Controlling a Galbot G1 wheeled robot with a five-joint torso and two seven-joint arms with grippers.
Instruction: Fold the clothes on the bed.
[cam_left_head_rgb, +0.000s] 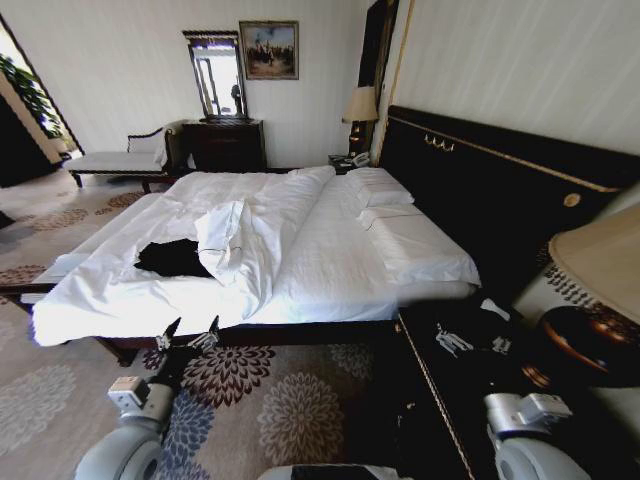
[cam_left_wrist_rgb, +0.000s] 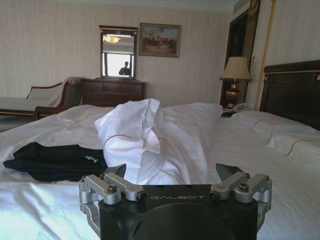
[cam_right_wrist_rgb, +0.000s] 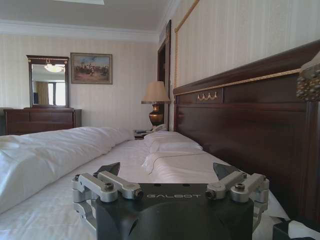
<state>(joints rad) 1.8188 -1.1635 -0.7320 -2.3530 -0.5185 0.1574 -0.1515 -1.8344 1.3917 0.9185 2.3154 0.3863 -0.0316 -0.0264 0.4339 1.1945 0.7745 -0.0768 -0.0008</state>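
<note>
Lying crumpled on the white bed, the black T-shirt faces the left gripper's released jaws

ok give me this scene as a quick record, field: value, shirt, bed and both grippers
clothes: black T-shirt lying crumpled, unfolded, on the near left part of the bed
beside it: bunched white duvet just to its right, touching it
left gripper: open, empty, at the near bed edge, short of the shirt
right gripper: open, empty, low at the headboard end of the bed, facing the pillows
fold: not begun
</note>
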